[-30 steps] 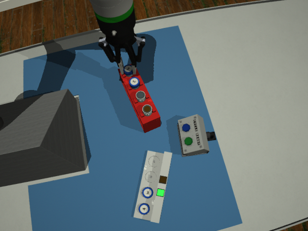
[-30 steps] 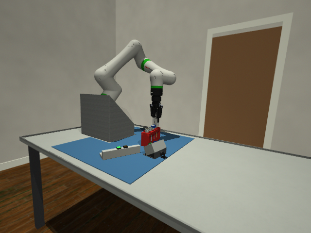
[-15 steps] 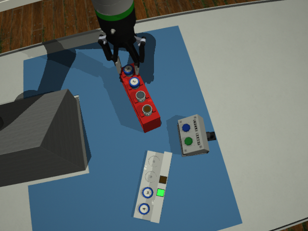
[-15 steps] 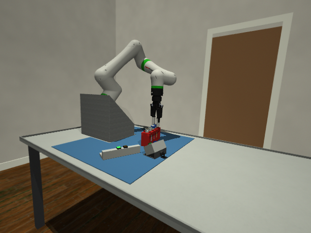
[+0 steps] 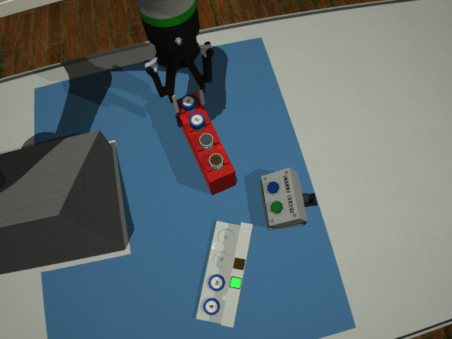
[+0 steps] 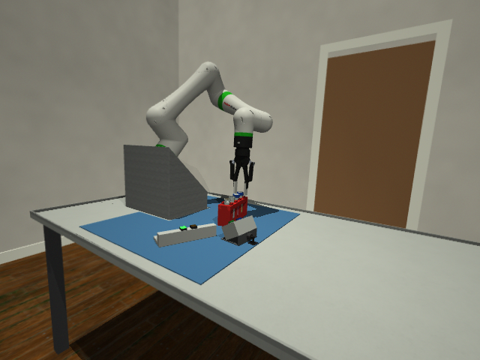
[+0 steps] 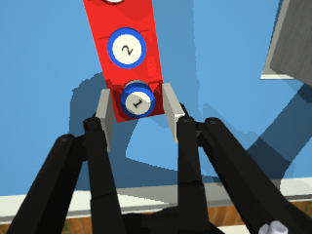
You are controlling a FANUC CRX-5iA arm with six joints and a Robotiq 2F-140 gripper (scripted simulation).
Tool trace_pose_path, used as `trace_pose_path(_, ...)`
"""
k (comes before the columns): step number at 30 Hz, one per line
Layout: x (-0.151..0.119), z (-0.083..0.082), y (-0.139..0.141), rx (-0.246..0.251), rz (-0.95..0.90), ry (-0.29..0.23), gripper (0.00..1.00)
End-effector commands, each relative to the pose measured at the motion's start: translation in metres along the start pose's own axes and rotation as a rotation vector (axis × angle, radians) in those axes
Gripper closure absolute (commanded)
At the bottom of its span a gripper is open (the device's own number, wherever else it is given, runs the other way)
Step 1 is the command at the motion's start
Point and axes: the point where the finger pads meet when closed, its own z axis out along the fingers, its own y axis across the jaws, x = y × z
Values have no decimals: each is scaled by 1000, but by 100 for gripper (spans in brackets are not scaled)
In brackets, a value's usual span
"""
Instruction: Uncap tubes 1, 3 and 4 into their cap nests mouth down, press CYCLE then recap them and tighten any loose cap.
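Observation:
The red decapping station (image 5: pixel 222 182) (image 6: pixel 223 217) (image 7: pixel 97 29) stands on the blue mat. Cap 1 (image 5: pixel 188 102) (image 7: pixel 137 101) sits on tube 1 and cap 2 (image 5: pixel 197 119) (image 7: pixel 127 49) on tube 2. Tube 3 (image 5: pixel 206 140) and tube 4 (image 5: pixel 216 160) stand uncapped. My gripper (image 5: pixel 186 99) (image 6: pixel 240 191) (image 7: pixel 137 97) straddles cap 1, its fingers open with a gap on each side. On the cap tray (image 5: pixel 244 233), cap 3 (image 5: pixel 216 282) and cap 4 (image 5: pixel 211 306) lie in nests 3 and 4. The green lamp (image 5: pixel 235 282) is lit and the amber lamp (image 5: pixel 239 263) is dark.
The small desk (image 5: pixel 289 215) with the blue CYCLE key (image 5: pixel 272 187) and the green READY key (image 5: pixel 276 207) stands right of the station. A big grey block (image 5: pixel 54 193) covers the arm's base at the left. Nests 1 (image 5: pixel 225 236) and 2 (image 5: pixel 221 258) are empty.

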Motion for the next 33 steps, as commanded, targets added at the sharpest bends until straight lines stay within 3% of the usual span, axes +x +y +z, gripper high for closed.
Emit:
trace_pose_path(1, 0, 0, 0, 8, -230, -20, 65)
trace_pose_path(9, 0, 0, 0, 12, -609, -19, 65)
trace_pose_path(18, 0, 0, 0, 12, -611, -19, 65)
trace_pose_path(19, 0, 0, 0, 12, -611, -19, 100)
trace_pose_path(33, 0, 0, 0, 12, -611, -19, 100)
